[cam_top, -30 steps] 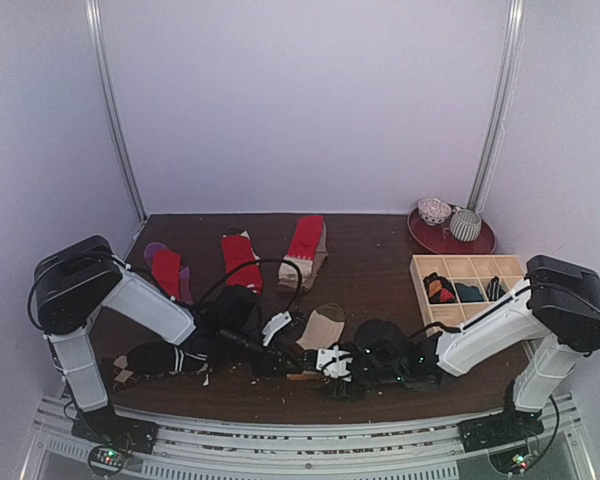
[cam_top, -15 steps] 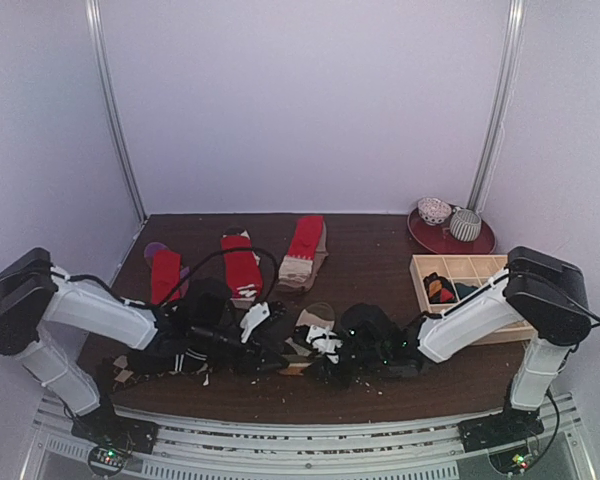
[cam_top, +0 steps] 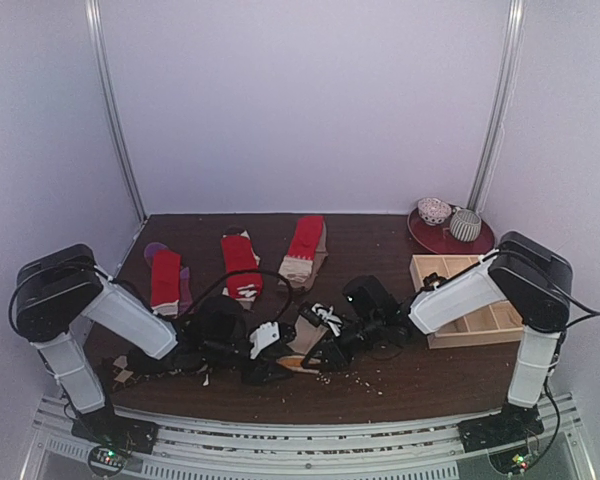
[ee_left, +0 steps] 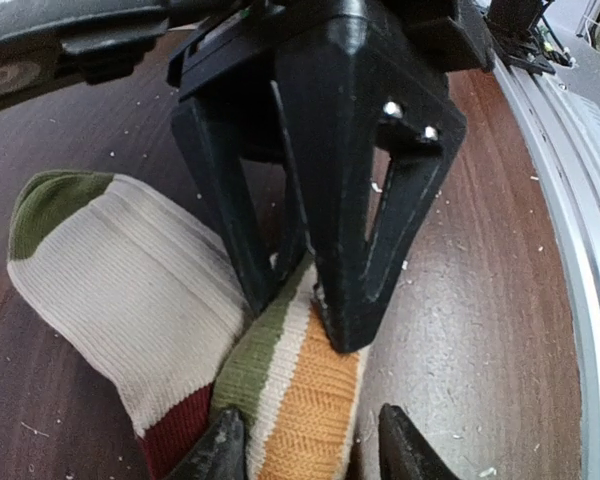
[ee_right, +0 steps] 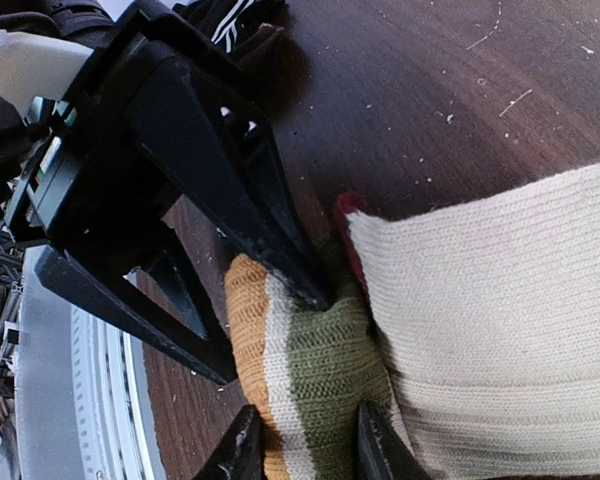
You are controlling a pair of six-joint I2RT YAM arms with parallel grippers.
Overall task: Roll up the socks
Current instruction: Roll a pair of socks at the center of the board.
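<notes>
While crumbs (ee_right: 516, 99) fleck dark table (cam_top: 380, 262), left hand (ee_left: 310, 447) apart, right hand (ee_right: 302, 442) seemingly clamped on banded sock (ee_left: 130, 290).

Soft, even light from above; shadows lie faint on the dark table (cam_top: 380, 250). Wrist views bend at the edges, perhaps blurred nearest; the sock (ee_left: 130, 290) is sharp.

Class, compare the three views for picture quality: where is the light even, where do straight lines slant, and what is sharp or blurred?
Top external: soft, even light, no glare; the wall rails slant under the wide lens. Left wrist: the beige sock shows sharp ribbing, the top-left corner blurred. Right wrist: knit sharp, the left gripper looms oversized.
</notes>
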